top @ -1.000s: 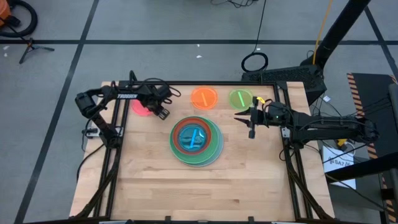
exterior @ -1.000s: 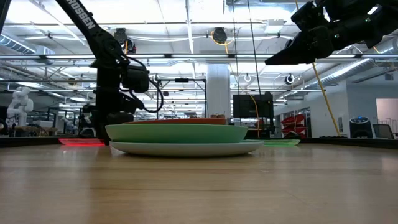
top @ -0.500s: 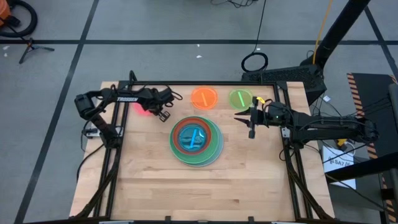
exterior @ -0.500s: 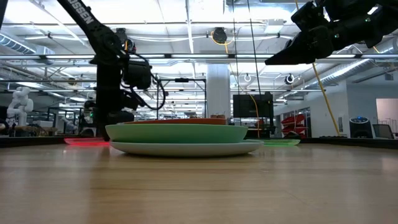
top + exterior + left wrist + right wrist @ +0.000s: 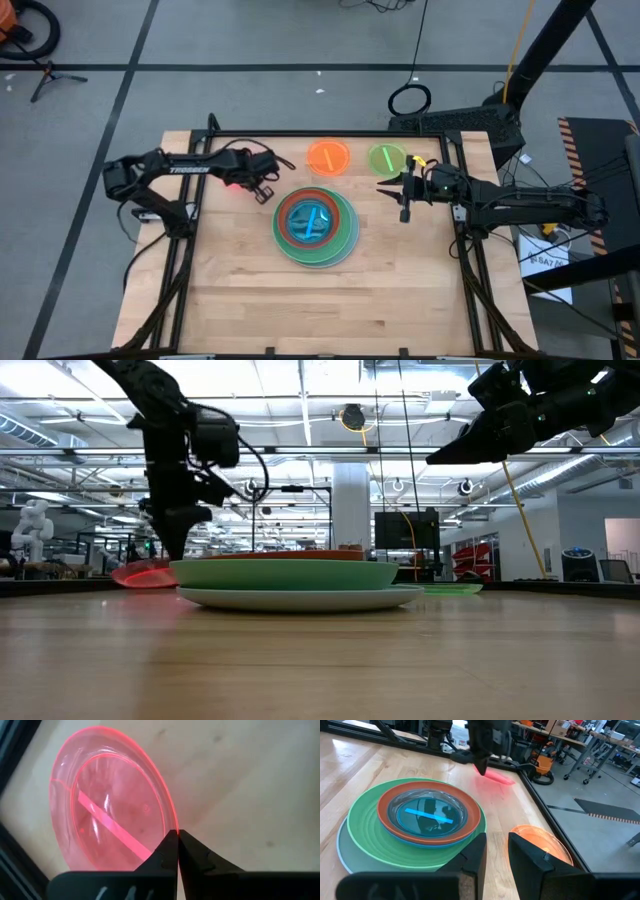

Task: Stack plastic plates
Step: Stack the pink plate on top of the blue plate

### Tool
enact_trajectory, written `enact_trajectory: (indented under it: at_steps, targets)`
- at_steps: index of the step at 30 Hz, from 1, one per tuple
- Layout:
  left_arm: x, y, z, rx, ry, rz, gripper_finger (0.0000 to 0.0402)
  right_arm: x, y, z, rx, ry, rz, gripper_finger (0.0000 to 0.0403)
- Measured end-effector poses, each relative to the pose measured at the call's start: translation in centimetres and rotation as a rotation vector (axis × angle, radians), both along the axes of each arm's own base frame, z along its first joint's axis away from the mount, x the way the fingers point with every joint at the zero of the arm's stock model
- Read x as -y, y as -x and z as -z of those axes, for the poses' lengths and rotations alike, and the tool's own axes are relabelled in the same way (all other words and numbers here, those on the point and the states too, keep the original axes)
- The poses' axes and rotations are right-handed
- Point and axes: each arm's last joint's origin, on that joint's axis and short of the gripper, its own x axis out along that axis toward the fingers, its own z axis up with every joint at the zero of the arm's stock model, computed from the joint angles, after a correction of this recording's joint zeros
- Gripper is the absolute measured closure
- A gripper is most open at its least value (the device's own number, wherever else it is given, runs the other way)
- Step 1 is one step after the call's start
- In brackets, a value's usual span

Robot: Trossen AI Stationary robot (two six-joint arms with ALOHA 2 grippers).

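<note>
Your left gripper is pinched tight on the rim of the small pink plate, which looks tilted and lifted off the table near its back left corner (the low view shows one edge raised, though the arm hides part of it). The stack sits mid-table: light blue plate at the bottom, green above it, then blue, red-orange and a small teal plate on top. The orange plate and lime plate lie side by side along the back edge. Your right gripper hovers beside the stack, fingers slightly parted and holding nothing.
</note>
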Motion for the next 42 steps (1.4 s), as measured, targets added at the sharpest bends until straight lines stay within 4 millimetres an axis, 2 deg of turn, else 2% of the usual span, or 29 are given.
enact_trajectory:
  at_steps: [13,21,26,30,42]
  targets:
    - [7.5,-1.8,-3.4,0.097,-0.086,0.508,0.0398,0.0,0.0,0.0,0.0,0.0,0.0,0.033]
    - [11.4,-3.9,-7.7,0.238,-0.171,0.659,0.0398,0.0,0.0,0.0,0.0,0.0,0.0,0.033]
    - [13.4,-5.0,-9.1,0.385,-0.195,0.753,0.0398,0.0,0.0,0.0,0.001,-0.007,0.002,0.033]
    - [15.1,-6.0,-8.9,0.457,-0.153,0.84,0.0398,0.0,0.0,0.0,0.002,-0.011,0.003,0.033]
    - [17.4,-7.6,-4.7,0.318,-0.044,0.921,0.0399,0.0,0.0,0.0,0.002,-0.012,0.003,0.033]
